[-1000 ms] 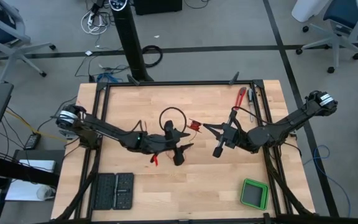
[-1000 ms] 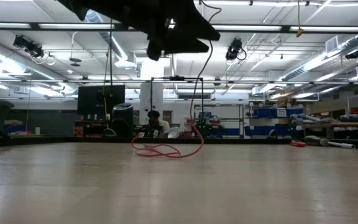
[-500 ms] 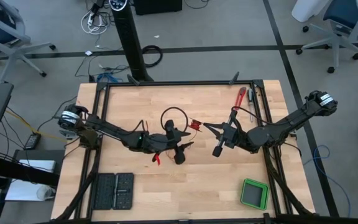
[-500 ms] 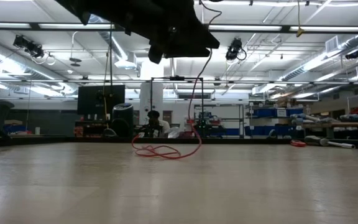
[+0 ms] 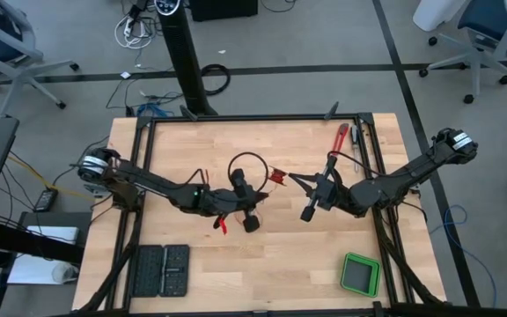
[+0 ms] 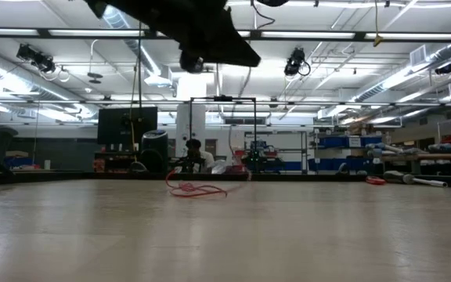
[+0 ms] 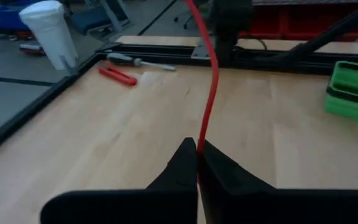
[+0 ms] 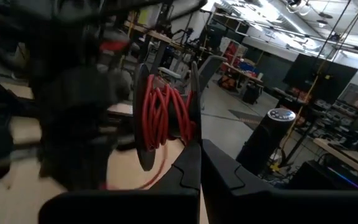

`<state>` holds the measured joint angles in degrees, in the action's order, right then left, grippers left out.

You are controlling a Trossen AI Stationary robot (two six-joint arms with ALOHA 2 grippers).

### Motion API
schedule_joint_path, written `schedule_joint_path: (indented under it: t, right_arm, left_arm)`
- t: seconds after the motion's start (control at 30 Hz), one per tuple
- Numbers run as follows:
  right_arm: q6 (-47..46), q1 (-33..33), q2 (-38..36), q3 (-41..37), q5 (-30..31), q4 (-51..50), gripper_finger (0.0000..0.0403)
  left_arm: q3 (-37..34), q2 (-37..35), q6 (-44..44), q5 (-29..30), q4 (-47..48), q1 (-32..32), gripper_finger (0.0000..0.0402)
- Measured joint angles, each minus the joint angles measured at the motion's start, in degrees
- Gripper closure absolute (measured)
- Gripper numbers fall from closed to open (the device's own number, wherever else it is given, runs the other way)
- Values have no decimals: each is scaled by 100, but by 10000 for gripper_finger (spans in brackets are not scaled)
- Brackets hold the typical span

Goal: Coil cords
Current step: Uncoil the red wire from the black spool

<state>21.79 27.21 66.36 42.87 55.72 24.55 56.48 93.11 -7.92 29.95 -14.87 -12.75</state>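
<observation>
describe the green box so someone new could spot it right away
Start at the light wooden table framed by black rails, and go to its front corner on the right arm's side. There sits a small square bright green box with a dark centre, the only green thing on the table; the black cases are at the opposite front corner.

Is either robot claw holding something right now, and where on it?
The left gripper pinches the thin red wire along its run; the right gripper clamps the rim of the spool the red wire is wound on.
</observation>
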Motion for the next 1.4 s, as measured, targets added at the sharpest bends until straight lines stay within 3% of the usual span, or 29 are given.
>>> schedule_joint_path:
  t: [0.3, 0.5, 0.83, 0.93, 1.2, 1.4]
  right_arm:
    - [419, 172, -1, 0, 13, -84, 403]
    - [586, 182, 0, 2, 456, -971, 403]
    - [478, -170, 12, 0, 2410, -976, 403]
    - [477, -202, 12, 0, 2703, -805, 403]
    - [483, -237, 12, 2, 2639, -109, 403]
    - [489, -211, 13, 2, 1879, 122, 403]
  left_arm:
    - [116, -978, -329, 1146, 1811, -43, 401]
    - [116, -1489, -265, 1170, 1917, -296, 401]
    - [125, -1457, 606, -611, 1193, -504, 401]
    - [123, -1363, 601, -832, 1236, -504, 401]
    - [123, -677, 624, -1121, 904, -484, 401]
    - [121, -163, 735, -959, 895, -320, 401]
